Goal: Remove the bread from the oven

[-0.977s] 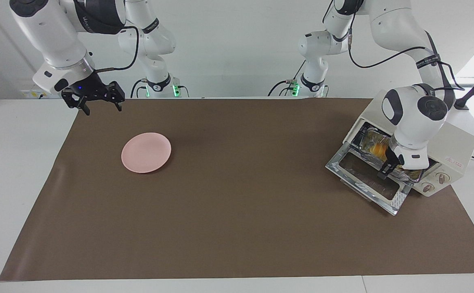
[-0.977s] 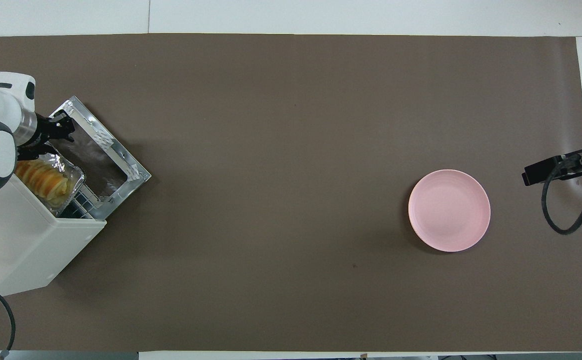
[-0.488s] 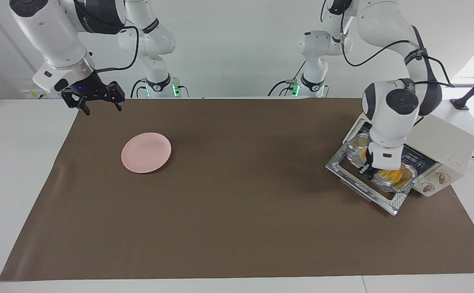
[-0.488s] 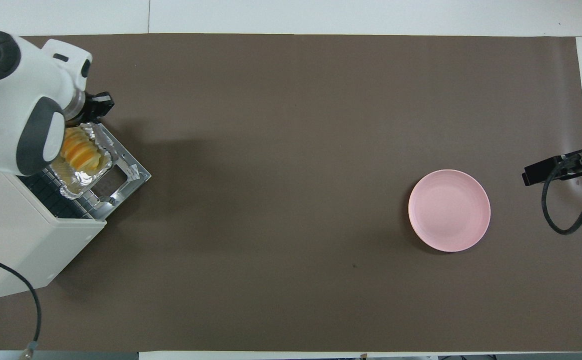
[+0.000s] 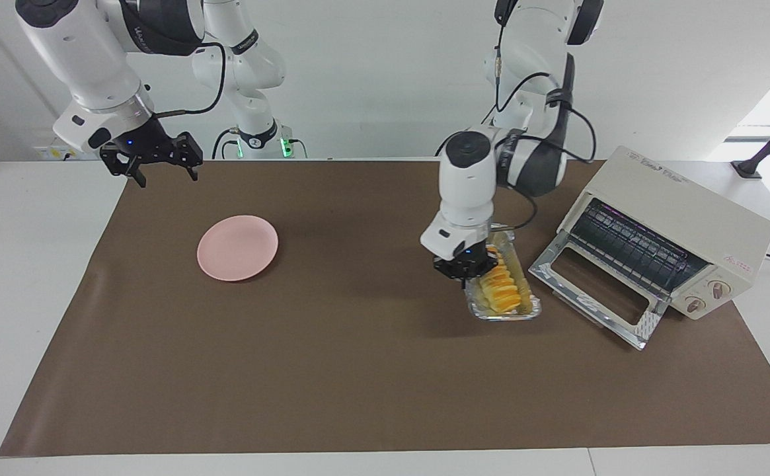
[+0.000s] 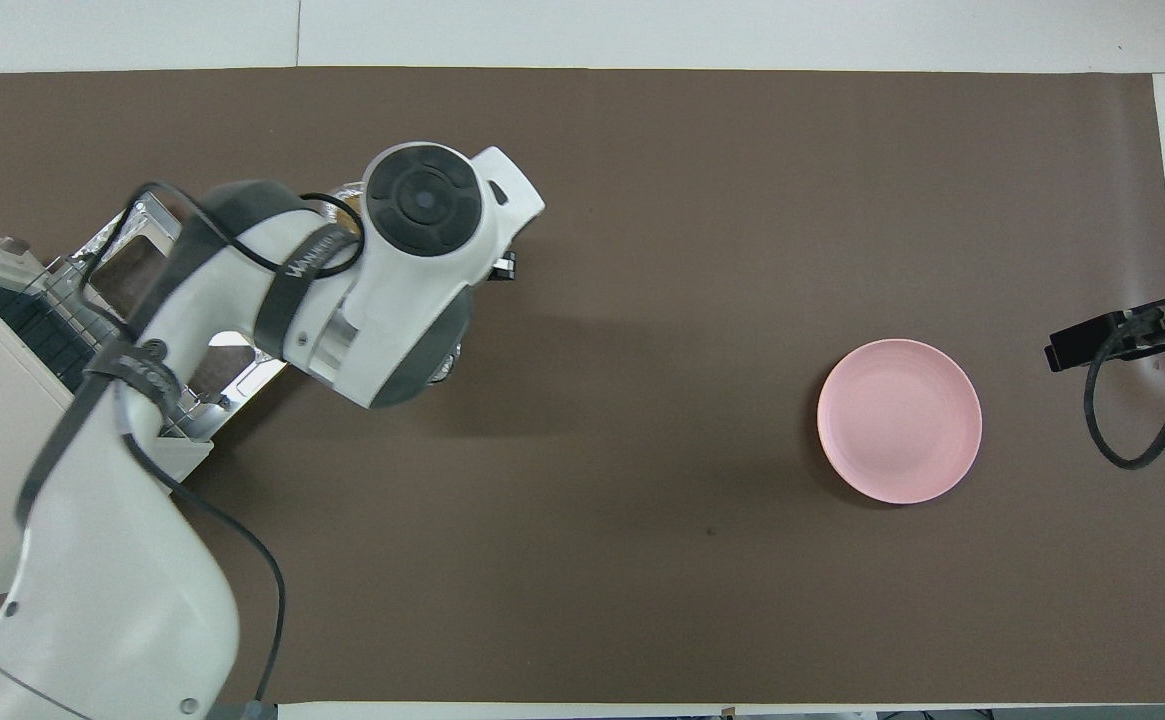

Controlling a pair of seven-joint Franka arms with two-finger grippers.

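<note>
So your left gripper (image 5: 467, 272) is clamped shut on the rim of the foil tray (image 5: 531, 308), with the bread (image 5: 500, 289) sitting inside it. The tray is out over the brown mat (image 5: 358, 370), just beside the oven's drop-down door (image 5: 593, 294), at about 9 o'clock from the oven (image 5: 682, 235) in the facing view. Can't tell if the tray touches the mat. The oven door hangs open. Your right gripper (image 5: 160, 165) waits with its jaws apart, up around 11 o'clock from the pink plate (image 5: 237, 247).
</note>
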